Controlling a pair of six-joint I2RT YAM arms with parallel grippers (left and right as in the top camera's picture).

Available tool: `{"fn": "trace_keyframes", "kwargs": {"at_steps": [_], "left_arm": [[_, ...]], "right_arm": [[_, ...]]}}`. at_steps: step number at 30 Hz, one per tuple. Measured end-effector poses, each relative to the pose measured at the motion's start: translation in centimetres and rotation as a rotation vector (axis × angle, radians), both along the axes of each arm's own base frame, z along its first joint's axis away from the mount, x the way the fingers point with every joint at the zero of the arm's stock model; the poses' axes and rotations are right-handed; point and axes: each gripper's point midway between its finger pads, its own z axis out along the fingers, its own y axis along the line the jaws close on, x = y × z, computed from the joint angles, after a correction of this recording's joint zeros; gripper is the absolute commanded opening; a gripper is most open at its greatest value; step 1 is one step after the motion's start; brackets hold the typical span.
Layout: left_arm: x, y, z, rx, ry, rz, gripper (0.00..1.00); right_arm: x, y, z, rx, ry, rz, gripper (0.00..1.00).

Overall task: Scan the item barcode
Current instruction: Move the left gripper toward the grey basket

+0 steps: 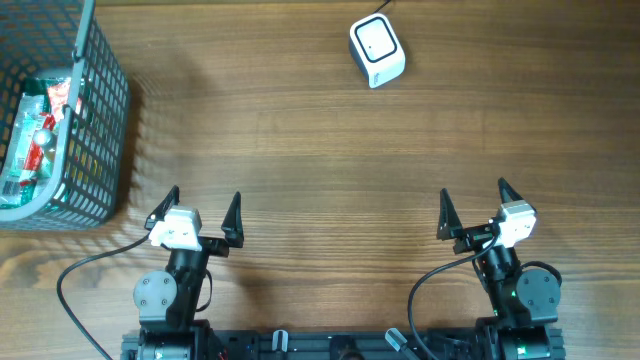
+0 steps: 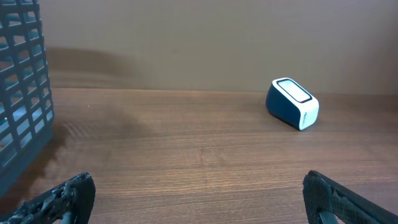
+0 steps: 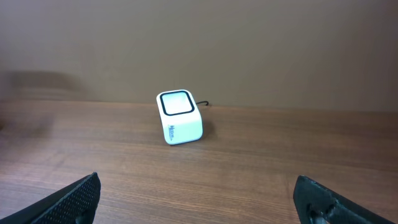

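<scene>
A brown wooden bench [image 1: 320, 150] with a fine grain fills the overhead view. In both wrist views a plain tan wall [image 3: 249, 43] rises behind its far edge.

At the far left corner stands a grey-blue mesh basket [image 1: 105, 120]. The left and top edges of the overhead view cut it off, and the left wrist view shows only part of one wall. Inside it lie the packets [image 1: 40, 130], printed in red, green and white with a glossy look. They sit toward the basket's front end, and the rim and mesh partly hide them. I cannot tell how many there are, and no barcode can be made out.

The left gripper [image 1: 204, 194] is near the front edge, just right of the basket's front corner. It is released, with its black fingers spread wide, nothing between them, and pointing toward the far edge.

The scanner [image 1: 377, 51] sits near the far edge, right of centre and well apart from the basket. It is a small white box with dark blue sides and a dark-rimmed window on its sloped top. Its small side lettering is too small to read. A thin dark cord [image 3: 202, 104] leaves its back and runs out of view.

The right gripper [image 1: 473, 190] is near the front edge on the right, also released, with its fingers spread and empty. Both arms' bases are cut off at the bottom of the overhead view.
</scene>
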Motion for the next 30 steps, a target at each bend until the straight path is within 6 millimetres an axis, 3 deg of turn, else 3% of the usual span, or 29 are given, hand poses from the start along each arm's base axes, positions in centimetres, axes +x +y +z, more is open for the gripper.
{"fn": "trace_keyframes", "kwargs": {"at_steps": [2, 5, 30], "left_arm": [[0.0, 0.0, 0.0, 0.001, 0.001, 0.002, 1.0], [-0.2, -1.3, -0.1, 0.003, 0.004, -0.044, 1.0], [-0.1, -1.1, -0.2, 0.004, 0.006, -0.028, 1.0]], "right_arm": [[0.1, -0.4, 0.0, 0.0, 0.001, -0.018, 1.0], [0.3, -3.0, -0.1, 0.0, 0.003, -0.128, 1.0], [0.3, -3.0, -0.1, 0.0, 0.005, -0.131, 1.0]]}}
